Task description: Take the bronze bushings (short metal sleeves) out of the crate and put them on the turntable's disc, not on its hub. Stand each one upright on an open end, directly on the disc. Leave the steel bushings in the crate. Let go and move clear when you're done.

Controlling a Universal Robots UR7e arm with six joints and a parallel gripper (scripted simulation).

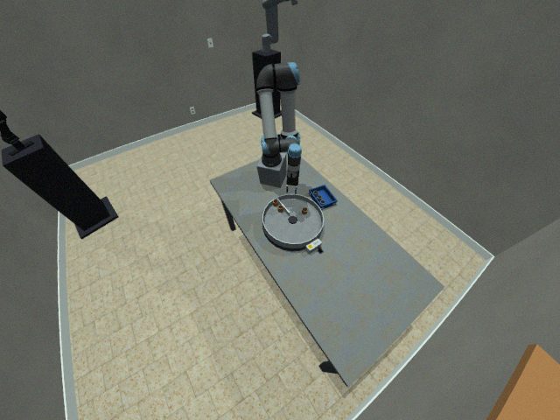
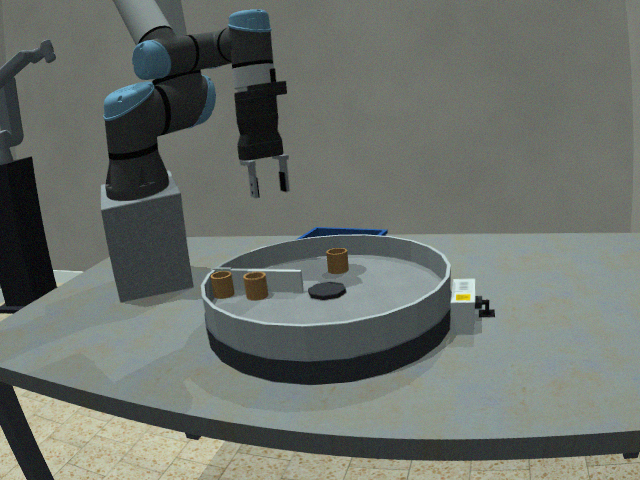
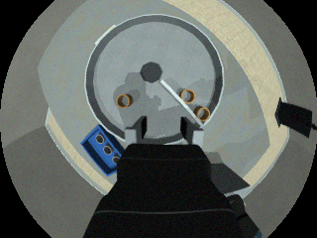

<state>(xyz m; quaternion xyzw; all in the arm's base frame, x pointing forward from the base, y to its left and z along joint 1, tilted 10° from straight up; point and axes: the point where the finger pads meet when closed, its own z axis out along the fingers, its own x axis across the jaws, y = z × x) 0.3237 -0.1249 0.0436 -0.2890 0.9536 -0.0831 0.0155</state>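
Going by the exterior view, one bronze bushing (image 1: pixel 275 202) (image 2: pixel 222 286) (image 3: pixel 196 114) and another bronze bushing (image 1: pixel 280 208) (image 2: pixel 255 287) (image 3: pixel 181 96) are standing upright at nine o'clock on the disc (image 1: pixel 289 234) (image 2: pixel 382 289) (image 3: pixel 149 45), released, empty jaws are hanging above eleven, a third bronze bushing (image 1: pixel 304 211) (image 2: pixel 337 262) (image 3: pixel 118 101) is standing at twelve, and the crate (image 1: pixel 331 195) (image 2: pixel 351 230) (image 3: pixel 98 158) beyond is holding three duller bushings (image 1: pixel 318 197) (image 3: pixel 104 150)

In the exterior view, the round grey metal turntable (image 1: pixel 294 241) (image 2: pixel 320 341) (image 3: pixel 218 79) sits on the grey rectangular desk (image 1: pixel 361 293) (image 2: pixel 558 335) (image 3: pixel 64 64), the blue rectangular crate (image 1: pixel 329 195) (image 2: pixel 343 231) (image 3: pixel 101 161) behind it. Three short round steel bushings (image 1: pixel 318 197) (image 3: pixel 108 154) stand in the crate. On the flat grey disc (image 1: pixel 289 233) (image 2: pixel 382 284) (image 3: pixel 163 45), two short round bronze bushings (image 2: pixel 255 286) (image 1: pixel 280 208) (image 3: pixel 194 97) stand upright left of the dark octagonal hub (image 1: pixel 292 220) (image 2: pixel 326 290) (image 3: pixel 151 72), before the thin straight grey divider (image 1: pixel 283 206) (image 2: pixel 284 280) (image 3: pixel 180 101); a third bronze bushing (image 1: pixel 304 211) (image 2: pixel 337 261) (image 3: pixel 124 106) stands upright behind the hub.
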